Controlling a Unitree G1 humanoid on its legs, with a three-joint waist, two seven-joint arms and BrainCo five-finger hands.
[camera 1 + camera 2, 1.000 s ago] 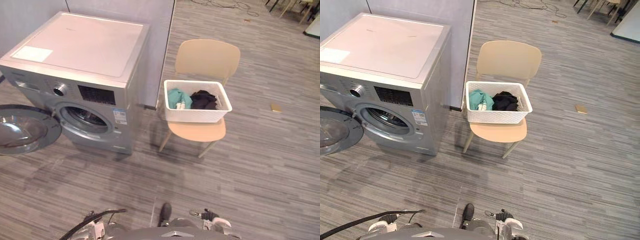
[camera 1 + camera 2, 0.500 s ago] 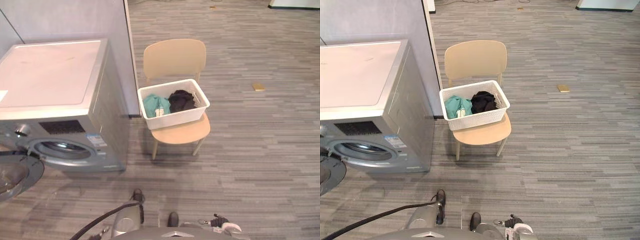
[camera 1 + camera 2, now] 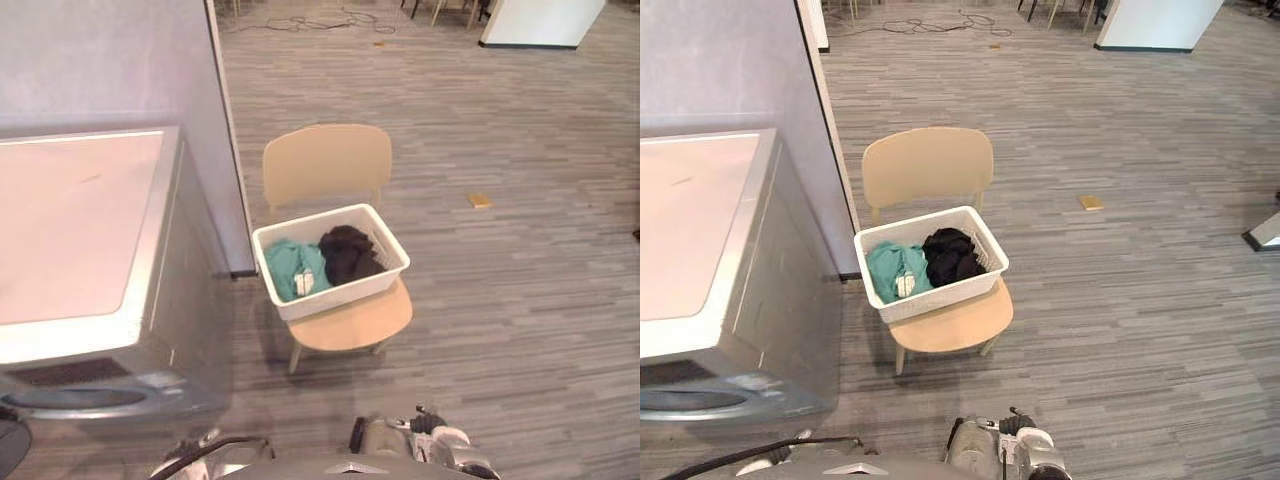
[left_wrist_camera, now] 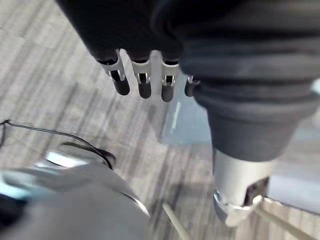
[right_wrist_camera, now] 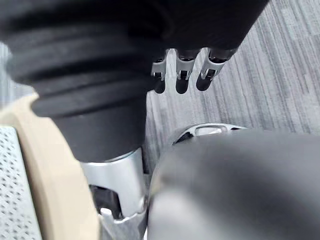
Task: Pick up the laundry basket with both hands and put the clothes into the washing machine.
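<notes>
The white perforated plastic laundry basket (image 3: 335,297), rectangular and open on top, stands level on the seat of a beige chair (image 3: 325,165), turned a little askew to it. Inside it lie a crumpled teal garment (image 3: 292,268) on the side nearer the machine and a crumpled black garment (image 3: 347,252) touching it. The silver-grey front-loading washing machine (image 3: 70,235) with a pale flat top stands near the chair's left; its round front opening is cut off, so its door's state is unclear.
</notes>
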